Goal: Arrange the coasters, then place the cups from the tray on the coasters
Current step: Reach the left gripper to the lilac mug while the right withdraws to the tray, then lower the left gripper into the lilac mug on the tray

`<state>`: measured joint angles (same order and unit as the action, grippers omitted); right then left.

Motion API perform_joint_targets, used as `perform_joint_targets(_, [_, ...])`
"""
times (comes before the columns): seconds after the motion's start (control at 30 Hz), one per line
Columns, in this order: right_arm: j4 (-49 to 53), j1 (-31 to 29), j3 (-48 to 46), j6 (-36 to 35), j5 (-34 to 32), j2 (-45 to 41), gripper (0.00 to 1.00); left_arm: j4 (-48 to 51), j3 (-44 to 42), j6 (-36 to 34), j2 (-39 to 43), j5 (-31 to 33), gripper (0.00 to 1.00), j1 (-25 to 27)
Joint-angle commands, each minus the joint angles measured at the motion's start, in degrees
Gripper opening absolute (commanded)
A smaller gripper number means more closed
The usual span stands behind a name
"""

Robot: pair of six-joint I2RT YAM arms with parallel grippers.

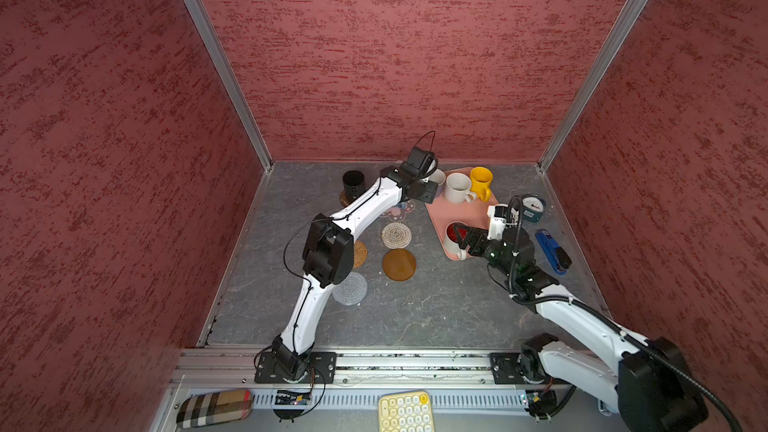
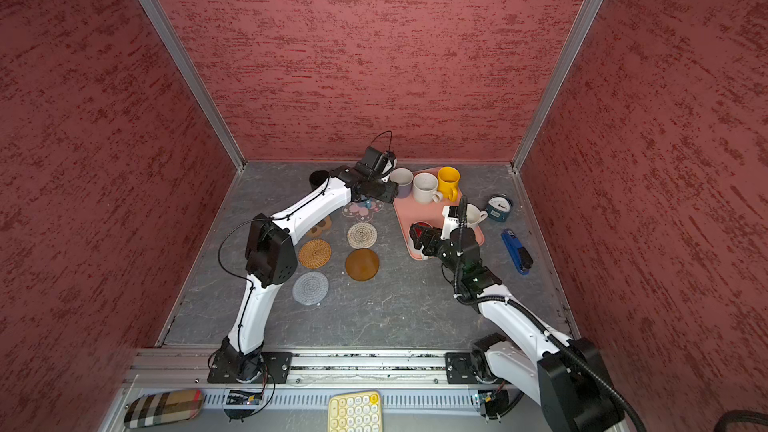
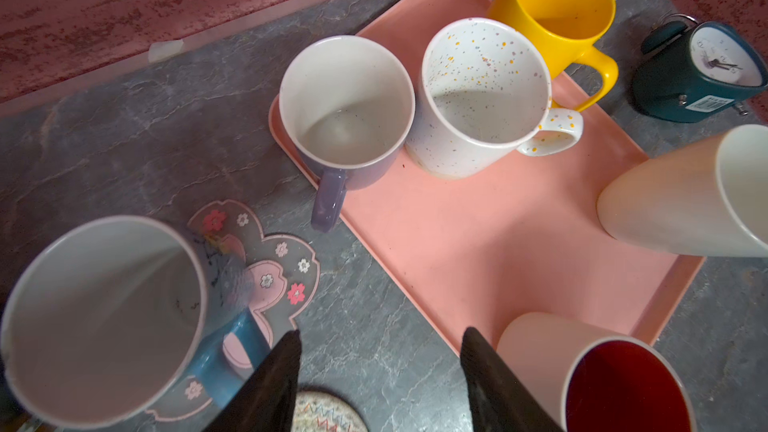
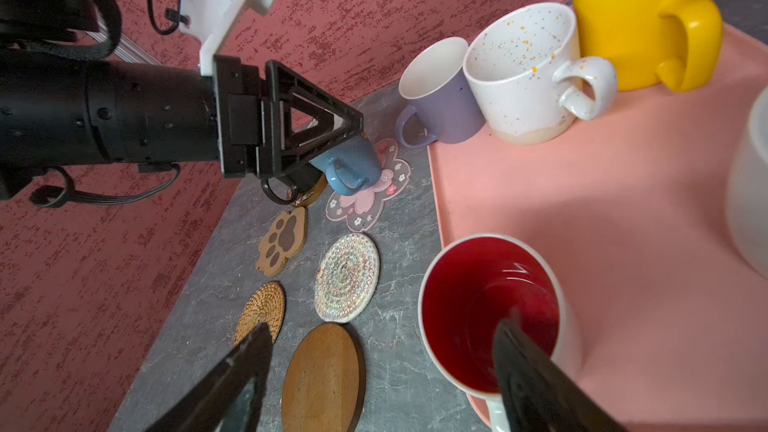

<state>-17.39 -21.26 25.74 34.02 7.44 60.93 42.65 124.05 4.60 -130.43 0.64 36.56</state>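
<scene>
Rectangular plastic tray (image 3: pixel 457 243) salmon pink; yellow handled mug (image 3: pixel 557 6) plain; white ceramic mug (image 3: pixel 478 89) speckled orange and grey; lavender mug (image 3: pixel 345 93) white inside; white-walled mug (image 4: pixel 486 309) deep red inside; flower-shaped rubber coaster (image 4: pixel 374 205) pink with red-and-white blossoms; woven round coaster (image 4: pixel 347 278) pale, seemingly pastel zigzags; round wooden coaster (image 4: pixel 324 376) glossy brown.

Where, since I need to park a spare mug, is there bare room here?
Widest: the grey tabletop between the brown round coaster and the base rail. Also the middle of the pink tray, between the speckled mug and the red-lined mug. Crowded: the tray's far edge and the coasters beside it.
</scene>
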Motion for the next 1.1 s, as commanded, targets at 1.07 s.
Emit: perform_joint_targets(1.07, [-10.8, 0.3, -1.0, 1.7, -1.5, 7.4, 0.83, -4.8, 13.7, -2.8, -17.4, -6.8, 0.46, -3.9])
